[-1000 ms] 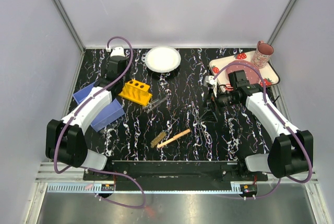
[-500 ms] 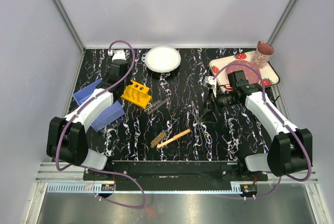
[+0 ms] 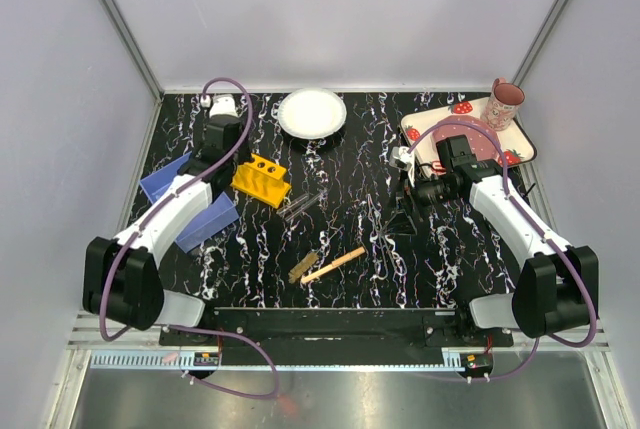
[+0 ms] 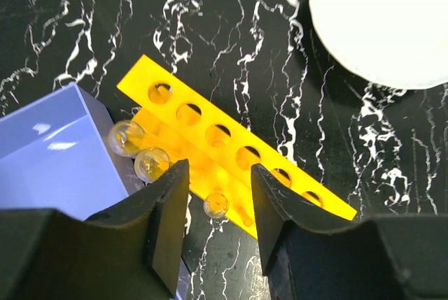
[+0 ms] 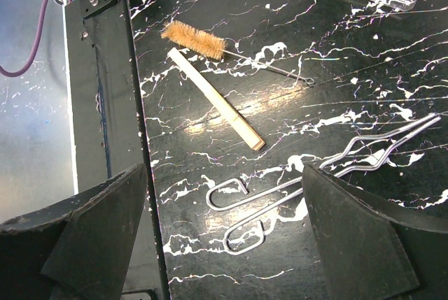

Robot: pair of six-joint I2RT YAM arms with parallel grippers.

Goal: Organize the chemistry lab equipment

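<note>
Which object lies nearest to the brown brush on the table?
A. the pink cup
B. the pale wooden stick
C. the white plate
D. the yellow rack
B: in the right wrist view the pale wooden stick lies right beside the brown brush, with nothing else between them.

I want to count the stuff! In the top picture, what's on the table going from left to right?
Blue box → yellow rack → wooden stick → metal tongs → strawberry tray.
</note>
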